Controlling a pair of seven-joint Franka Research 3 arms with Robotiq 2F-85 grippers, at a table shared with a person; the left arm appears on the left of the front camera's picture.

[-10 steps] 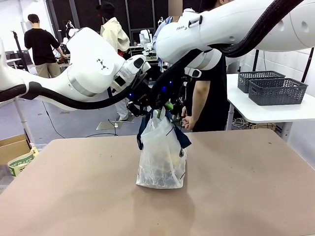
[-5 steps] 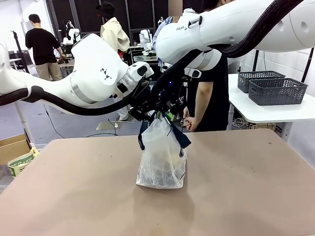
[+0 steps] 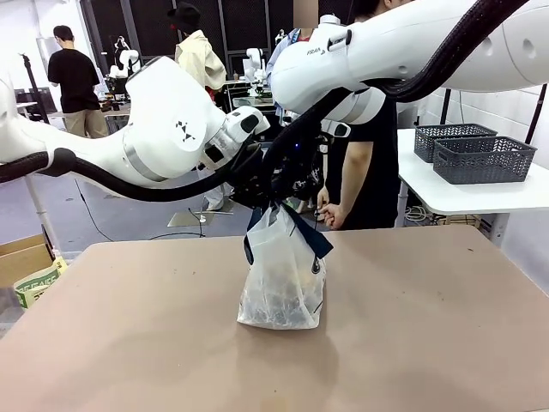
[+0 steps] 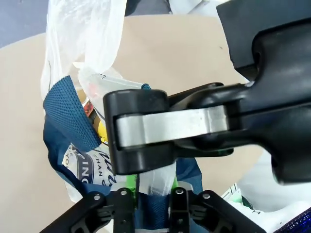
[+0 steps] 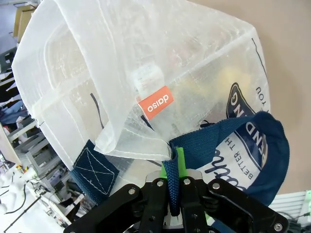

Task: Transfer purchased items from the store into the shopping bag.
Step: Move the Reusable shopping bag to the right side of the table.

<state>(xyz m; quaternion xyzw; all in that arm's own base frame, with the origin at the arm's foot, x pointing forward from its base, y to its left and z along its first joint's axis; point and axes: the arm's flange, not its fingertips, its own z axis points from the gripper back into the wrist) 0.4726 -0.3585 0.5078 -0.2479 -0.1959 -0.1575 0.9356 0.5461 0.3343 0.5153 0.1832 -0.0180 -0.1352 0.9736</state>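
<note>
**Holding the bag handles, both claws**

Right claw (image 5: 174,187) is clamped on a navy strap (image 5: 171,175) of the shopping bag (image 3: 281,279). Left claw (image 4: 149,200) stands narrow around strap and plastic; grip likely, not certain. Bag stands mid-tabletop (image 3: 429,326), yellowish goods (image 4: 101,132) visible inside. Judged step: loading finished, handles gathered. Next: finish closing the left claw, then open the right.

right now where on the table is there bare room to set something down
The table is bare left of the bag, right of it out to the edge, and along the near side. It is crowded above the bag, where the left gripper and right gripper pinch its blue straps.
</note>
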